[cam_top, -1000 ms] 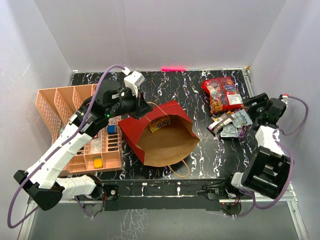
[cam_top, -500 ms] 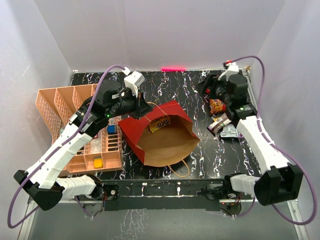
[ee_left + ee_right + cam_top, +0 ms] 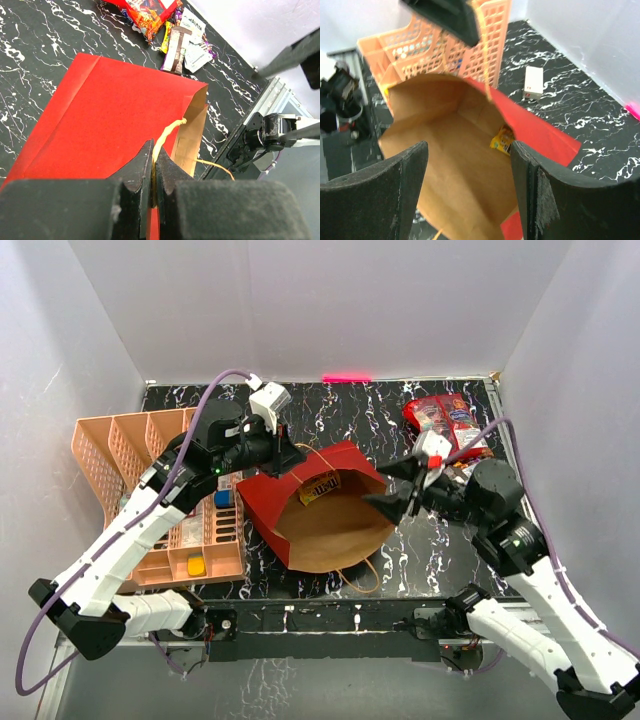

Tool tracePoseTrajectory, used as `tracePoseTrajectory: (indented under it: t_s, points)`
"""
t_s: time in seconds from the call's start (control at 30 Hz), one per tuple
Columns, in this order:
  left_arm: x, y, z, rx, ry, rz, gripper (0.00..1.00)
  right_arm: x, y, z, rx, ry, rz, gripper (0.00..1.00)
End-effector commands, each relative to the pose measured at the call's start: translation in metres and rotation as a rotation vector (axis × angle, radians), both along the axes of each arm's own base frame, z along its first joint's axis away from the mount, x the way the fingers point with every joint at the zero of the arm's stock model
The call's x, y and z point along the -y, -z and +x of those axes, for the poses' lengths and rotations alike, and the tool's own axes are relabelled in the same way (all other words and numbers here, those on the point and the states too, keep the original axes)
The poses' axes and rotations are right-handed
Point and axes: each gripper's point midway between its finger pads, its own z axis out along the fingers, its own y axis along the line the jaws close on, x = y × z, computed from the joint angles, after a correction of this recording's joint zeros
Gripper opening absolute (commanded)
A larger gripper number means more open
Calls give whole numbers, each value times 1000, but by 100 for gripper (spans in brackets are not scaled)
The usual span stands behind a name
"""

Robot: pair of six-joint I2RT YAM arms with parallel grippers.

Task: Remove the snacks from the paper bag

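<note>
The red paper bag [image 3: 330, 515] lies on its side with its brown mouth open toward the arms. My left gripper [image 3: 154, 150] is shut on the bag's cord handle [image 3: 169, 132] and holds the top edge up [image 3: 287, 454]. My right gripper [image 3: 383, 485] hovers open at the right rim of the mouth, nothing between its fingers [image 3: 468, 147]. One yellow snack packet [image 3: 502, 139] lies deep inside the bag [image 3: 320, 487]. One red snack bag lies at the back right. A pile of smaller packets [image 3: 181, 37] is beside it, hidden by my right arm from above.
A peach slotted tray [image 3: 110, 445] stands left of the bag, with a blue block [image 3: 222, 498] and a yellow block [image 3: 196, 565] in it. A small white box [image 3: 534, 82] lies on the black marbled table beyond the bag. White walls close in on three sides.
My right arm swung from the snack pile at the right over to the bag's mouth, gripper staying open. The left gripper and the bag have not moved.
</note>
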Motion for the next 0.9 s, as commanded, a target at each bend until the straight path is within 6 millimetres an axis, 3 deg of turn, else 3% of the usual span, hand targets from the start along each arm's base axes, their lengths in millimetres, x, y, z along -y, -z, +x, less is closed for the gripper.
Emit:
tracePoseTrajectory:
  t_s: [0.0, 0.27, 0.53, 0.87]
  points:
    - [5, -8, 0, 10, 13, -23, 0, -4, 28, -25, 141, -148, -107, 70]
    - [3, -9, 1, 8, 3, -13, 0, -18, 70, -9, 266, -184, -261, 68]
    - [5, -15, -6, 32, 53, -26, 0, -71, 112, -7, 455, -193, -508, 71]
    - [13, -25, -25, 63, 174, -69, 0, -93, 170, 60, 755, -51, -919, 84]
